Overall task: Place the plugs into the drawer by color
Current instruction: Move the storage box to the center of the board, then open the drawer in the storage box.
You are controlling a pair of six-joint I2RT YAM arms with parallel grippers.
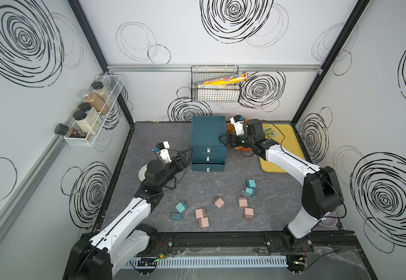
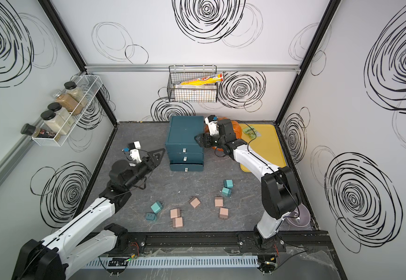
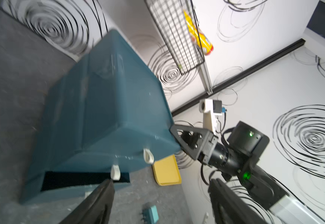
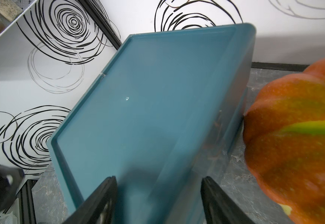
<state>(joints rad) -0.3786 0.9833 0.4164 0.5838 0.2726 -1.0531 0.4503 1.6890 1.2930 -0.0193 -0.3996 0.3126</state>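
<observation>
Left gripper: fingers spread wide with nothing between them. It hangs above the table, just off the front left corner of the drawer.
Right gripper: fingers stand apart and straddle the upper right edge of the drawer near its front. The fingertips are at that edge. They do not clamp it.
Drawer: upright between the two grippers, with three stacked fronts, each with a small silver handle.
Bottom drawer: stands partway out, its dark interior showing in the left wrist view. It is directly ahead of and below the left gripper's fingers. The two fronts above it sit flush.
Teal plugs: four, all on the table. Two lie behind the left gripper, beside its forearm. Two lie behind the right gripper, well below it.
Pink plugs: five, all on the table between the two teal pairs, well apart from both grippers. None is inside the drawer.
Pumpkin: just beside the right gripper, on the side away from the left gripper, close against the drawer's right wall.
Yellow tray: beyond the pumpkin, partly under the right forearm.
</observation>
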